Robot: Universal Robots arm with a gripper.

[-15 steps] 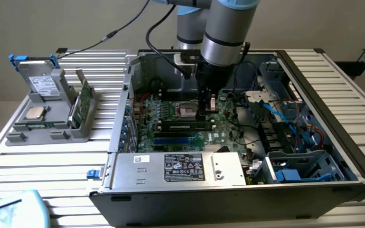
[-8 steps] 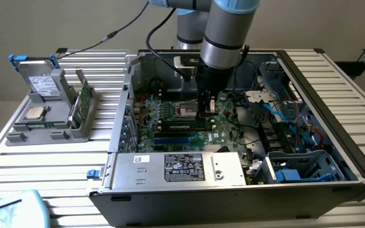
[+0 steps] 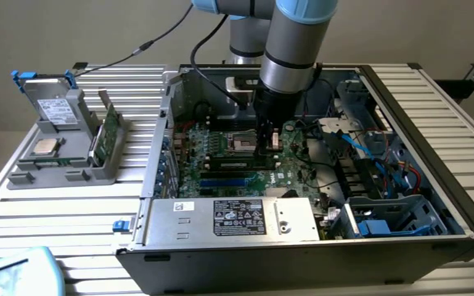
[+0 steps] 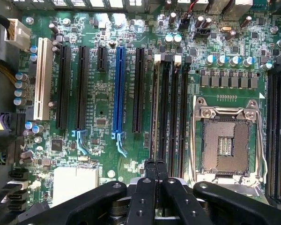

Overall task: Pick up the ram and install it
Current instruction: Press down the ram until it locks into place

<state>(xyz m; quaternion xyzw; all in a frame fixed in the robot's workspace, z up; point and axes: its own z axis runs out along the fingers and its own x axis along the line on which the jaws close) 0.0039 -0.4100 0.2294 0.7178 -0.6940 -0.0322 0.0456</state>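
Clenched and empty, the claw (image 4: 155,169) hangs over one end of the ram (image 4: 154,112), which stands edge-up in a slot beside the bare CPU socket (image 4: 225,140), mid-case, apparently so the closed tips can press it home.

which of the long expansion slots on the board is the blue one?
The blue slot, second of the long slots counting away from the CPU socket. Its neighbours on both sides are black, and the outermost is white.
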